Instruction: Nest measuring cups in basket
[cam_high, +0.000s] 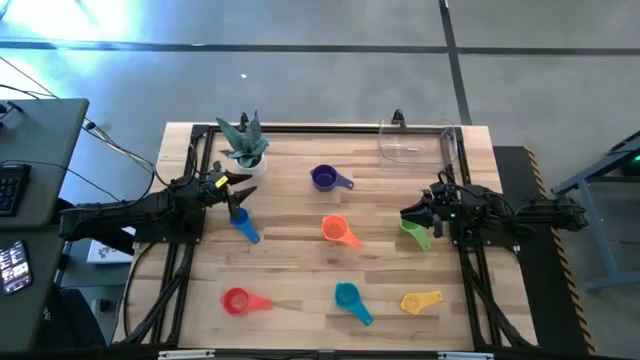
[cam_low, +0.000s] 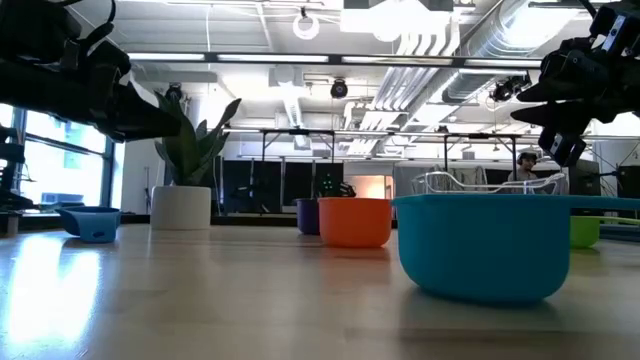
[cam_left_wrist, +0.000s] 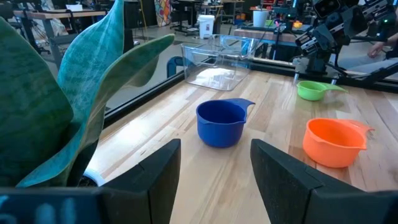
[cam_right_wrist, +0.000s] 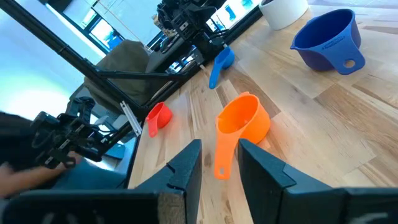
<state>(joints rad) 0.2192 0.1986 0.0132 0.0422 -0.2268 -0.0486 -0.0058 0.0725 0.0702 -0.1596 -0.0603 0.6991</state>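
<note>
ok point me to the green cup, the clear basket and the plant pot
green cup (cam_high: 416, 233), high view, on its bowl
clear basket (cam_high: 410, 143), high view, on its see-through floor
plant pot (cam_low: 181, 207), low view, on its white wall

Two dark, jointed robot arms

Both arms were matte black; each tool, left (cam_high: 232, 186) and right (cam_high: 412, 214), ended in two flat, angular black fingers (cam_left_wrist: 155, 180).

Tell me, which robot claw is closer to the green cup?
The right gripper: it is right beside the green cup. The left gripper is far across the table, by the blue cup and the plant.
</note>
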